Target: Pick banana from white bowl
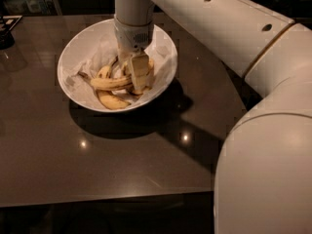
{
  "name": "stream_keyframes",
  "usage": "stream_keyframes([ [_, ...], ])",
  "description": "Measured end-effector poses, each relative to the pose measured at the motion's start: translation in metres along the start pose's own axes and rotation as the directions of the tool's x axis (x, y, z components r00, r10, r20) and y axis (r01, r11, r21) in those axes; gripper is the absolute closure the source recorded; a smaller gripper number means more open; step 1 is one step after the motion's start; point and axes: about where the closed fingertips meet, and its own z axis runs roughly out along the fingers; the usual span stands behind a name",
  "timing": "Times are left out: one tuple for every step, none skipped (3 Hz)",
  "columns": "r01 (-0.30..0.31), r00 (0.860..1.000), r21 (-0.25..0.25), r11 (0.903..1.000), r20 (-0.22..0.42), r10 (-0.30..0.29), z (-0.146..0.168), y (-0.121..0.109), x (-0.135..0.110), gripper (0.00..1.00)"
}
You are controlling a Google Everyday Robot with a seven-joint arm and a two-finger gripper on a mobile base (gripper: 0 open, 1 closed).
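Observation:
The white bowl (73, 57) stands on the dark table and is lined with crumpled whitish paper. The banana (109, 83), long, yellow and brown-bruised, lies across the bowl with its dark stem pointing left. Two shorter bananas lie with it, one curved along the front (113, 102) and one behind (104, 71). My gripper (135, 74) reaches straight down into the bowl from the arm above. Its tip is down among the bananas at the right end of the long one and hides that end.
The bowl sits at the far left part of a dark glossy table (122, 165). My arm's large white links (273, 145) fill the right side of the view. A dark object (6, 33) stands at the table's far left edge.

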Motion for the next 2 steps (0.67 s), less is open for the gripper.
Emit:
stream_keyframes([
  [0.0, 1.0, -0.015, 0.9999, 0.012, 0.0, 0.0044, -0.0003, -0.0016, 0.38],
  [0.0, 1.0, -0.015, 0.9999, 0.012, 0.0, 0.0044, -0.0003, -0.0016, 0.58],
])
